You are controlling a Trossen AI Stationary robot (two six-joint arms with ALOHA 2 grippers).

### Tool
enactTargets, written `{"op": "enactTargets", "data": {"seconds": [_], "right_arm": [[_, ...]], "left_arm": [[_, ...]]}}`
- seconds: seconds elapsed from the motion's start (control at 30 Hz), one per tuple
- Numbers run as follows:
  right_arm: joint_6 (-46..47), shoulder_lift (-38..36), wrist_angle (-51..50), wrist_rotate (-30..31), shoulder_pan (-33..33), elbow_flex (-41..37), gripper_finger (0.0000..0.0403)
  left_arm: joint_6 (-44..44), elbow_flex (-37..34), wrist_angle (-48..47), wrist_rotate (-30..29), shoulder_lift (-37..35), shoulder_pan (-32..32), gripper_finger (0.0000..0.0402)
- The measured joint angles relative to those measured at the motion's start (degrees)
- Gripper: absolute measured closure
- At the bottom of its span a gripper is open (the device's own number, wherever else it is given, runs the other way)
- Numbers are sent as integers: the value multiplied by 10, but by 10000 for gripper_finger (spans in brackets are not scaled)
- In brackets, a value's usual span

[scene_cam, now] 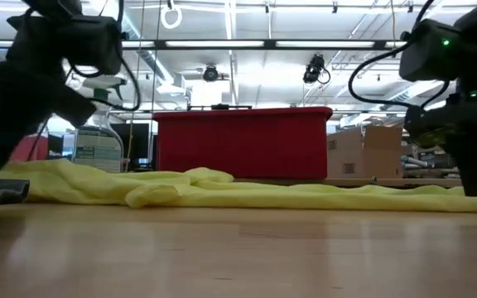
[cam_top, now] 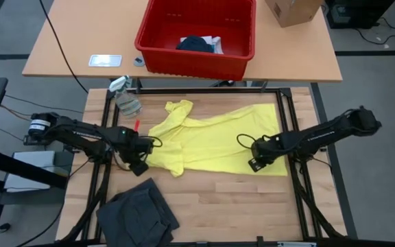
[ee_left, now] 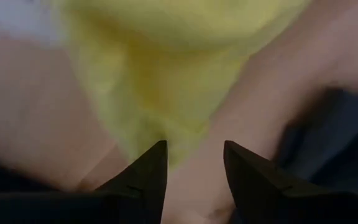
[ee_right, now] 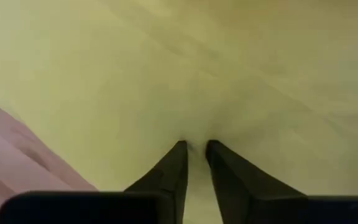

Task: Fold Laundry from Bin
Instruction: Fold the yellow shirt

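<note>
— Progress from overhead? Yellow shirt point(cam_top: 218, 140) lies spread on the table point(cam_top: 252, 206), a dark grey garment point(cam_top: 137, 213) sits folded at the near edge, and more laundry point(cam_top: 199, 44) waits in the bin point(cam_top: 156, 41).

— And low down?

— Shirt flat, wrinkled, unfolded; bin behind it.

— Left wrist?

— Left gripper point(ee_left: 194, 155) has its jaws parted at the shirt's corner, nothing held.

— Right wrist?

— Right gripper point(ee_right: 196, 149) is pinched on a tuck of yellow cloth near the shirt's other side.

— So?

— I'd judge it early: no neat fold shows in the yellow shirt, and the bin isn't emptied.
</note>
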Motion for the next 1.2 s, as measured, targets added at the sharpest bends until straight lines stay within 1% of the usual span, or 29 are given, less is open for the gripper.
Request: {"op": "enactTargets", "data": {"seconds": [0.07,0.2,0.27,0.37,0.47,0.57,0.67,0.77,0.87,0.93,1.0,1.03,1.13,1.2], "right_arm": [[0,-2,-17,3,13,5,335],[10,-6,-26,3,17,7,357],[10,-5,-27,3,18,7,365],[8,-3,-29,4,17,7,372],[0,-1,-29,6,17,7,373],[-3,-1,-29,12,17,7,374],[-2,-1,-28,19,18,6,374],[-5,-1,-28,21,18,6,374],[-9,-1,-28,20,18,6,374],[-21,-1,-28,17,18,6,375],[-36,-1,-29,8,18,6,379],[-46,-1,-30,0,17,6,383],[-82,-1,-42,-35,25,7,395],[-102,0,-51,-71,35,6,397]], "left_arm": [[-32,-1,-25,10,-2,-4,241],[-115,7,-44,60,-16,-4,241],[-139,20,-37,61,-20,-13,241],[-147,21,-46,43,-22,-24,241],[-154,6,-31,13,-21,-35,241],[-181,-25,10,-1,-20,-39,241],[-189,-61,48,-7,-20,-40,241],[-214,-83,77,-25,-20,-36,247],[-214,-84,56,-48,-20,-35,279],[-201,-84,49,-51,-20,-35,320],[-191,-84,47,-49,-20,-36,370],[-182,-81,43,-44,-20,-36,385],[-165,-56,17,-30,-20,-36,395],[-164,-23,-27,-30,-20,-39,398]]}}
